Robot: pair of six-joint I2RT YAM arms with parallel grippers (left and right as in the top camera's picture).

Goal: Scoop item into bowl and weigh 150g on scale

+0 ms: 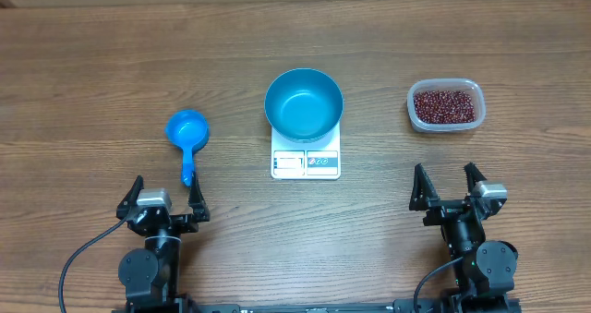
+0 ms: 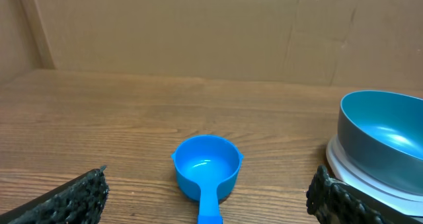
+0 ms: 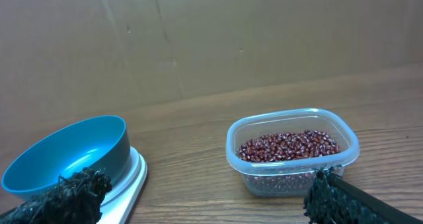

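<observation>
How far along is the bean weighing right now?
Done: the bowl sits on the scale, empty. In hand: nothing; left gripper and right gripper show open, empty jaws. Left: grab the scoop, move beans from the tub, weigh out.

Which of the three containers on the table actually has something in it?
The clear plastic tub on the right, filled with red-brown beans. The teal bowl on the scale and the small blue scoop are both empty.

Glossy smooth bowl; clear plastic tub; wood-grain table.
</observation>
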